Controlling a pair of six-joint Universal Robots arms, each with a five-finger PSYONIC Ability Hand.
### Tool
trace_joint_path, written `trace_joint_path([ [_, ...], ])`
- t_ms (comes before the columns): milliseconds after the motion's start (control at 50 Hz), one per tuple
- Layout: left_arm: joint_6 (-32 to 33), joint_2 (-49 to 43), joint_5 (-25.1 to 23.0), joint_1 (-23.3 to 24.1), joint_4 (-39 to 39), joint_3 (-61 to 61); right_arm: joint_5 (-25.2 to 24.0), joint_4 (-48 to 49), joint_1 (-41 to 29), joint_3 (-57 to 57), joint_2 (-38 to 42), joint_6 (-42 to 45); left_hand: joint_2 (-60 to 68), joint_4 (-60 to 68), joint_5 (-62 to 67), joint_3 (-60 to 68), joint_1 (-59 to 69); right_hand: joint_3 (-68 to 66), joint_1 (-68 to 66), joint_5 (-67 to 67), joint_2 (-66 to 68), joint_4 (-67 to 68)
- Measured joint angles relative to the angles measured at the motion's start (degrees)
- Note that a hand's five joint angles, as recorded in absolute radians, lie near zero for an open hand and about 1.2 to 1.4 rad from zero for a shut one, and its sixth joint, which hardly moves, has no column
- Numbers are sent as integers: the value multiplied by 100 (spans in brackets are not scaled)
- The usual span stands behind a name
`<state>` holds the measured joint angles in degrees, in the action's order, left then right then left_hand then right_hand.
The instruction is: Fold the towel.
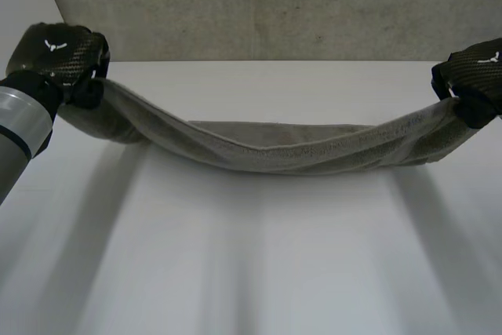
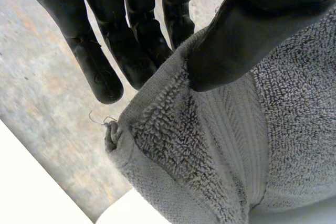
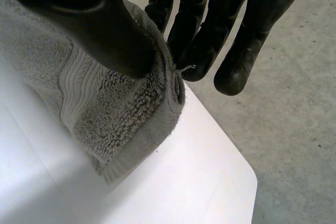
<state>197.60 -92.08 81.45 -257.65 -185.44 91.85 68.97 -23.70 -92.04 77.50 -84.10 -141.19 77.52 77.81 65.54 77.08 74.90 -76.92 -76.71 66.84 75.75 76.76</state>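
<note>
Grey terry towel (image 1: 274,147) hangs in a slack band between the two hands above the white table (image 1: 251,272) in the head view, its long axis running side to side across the robot's front, one end at the left hand (image 1: 59,52) and the other at the right hand (image 1: 474,76). The middle sags lowest, close to the tabletop; whether it touches I cannot tell. In the left wrist view the left hand (image 2: 257,30) is clamped on the towel (image 2: 210,156): the thumb presses the cloth near a corner against the straight fingers (image 2: 131,51) behind it, and the corner's hem juts out past the grip over the concrete floor (image 2: 47,103). In the right wrist view the right hand (image 3: 100,19) does the same at the opposite end, thumb on top of the towel (image 3: 115,114) and fingers (image 3: 231,72) behind, with the end drooping over the table's corner (image 3: 210,182). By my reading the task is at an early or middle stage: the towel is gathered and lifted, no finished fold lies on the table, and laying it down and doubling it over is left to do.
</note>
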Motion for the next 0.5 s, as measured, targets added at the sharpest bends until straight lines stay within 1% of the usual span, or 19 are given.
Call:
trace_joint_path([
  [60,16,-175,-140,-105,79,-15,4,-3,-17,-8,108,117,0,0,1,0,0,0,0,0,0,0],
  [120,31,-511,-262,-188,113,-86,17,27,-29,-95,380,157,0,0,23,0,0,0,0,0,0,0],
  [200,88,-1170,-336,-238,147,-352,63,77,-45,-387,972,153,0,0,25,0,0,-1,0,0,0,0],
  [280,183,-1944,-346,-242,223,-827,202,166,-160,-820,1661,134,0,0,39,0,0,-1,0,0,2,0],
  [380,257,-2822,-332,-233,344,-1591,507,441,-381,-1392,2426,103,0,0,41,0,0,-1,0,0,3,1],
  [500,266,-3661,-331,-213,390,-2535,755,927,-533,-1894,3079,59,0,0,41,0,0,-1,0,0,3,2],
])
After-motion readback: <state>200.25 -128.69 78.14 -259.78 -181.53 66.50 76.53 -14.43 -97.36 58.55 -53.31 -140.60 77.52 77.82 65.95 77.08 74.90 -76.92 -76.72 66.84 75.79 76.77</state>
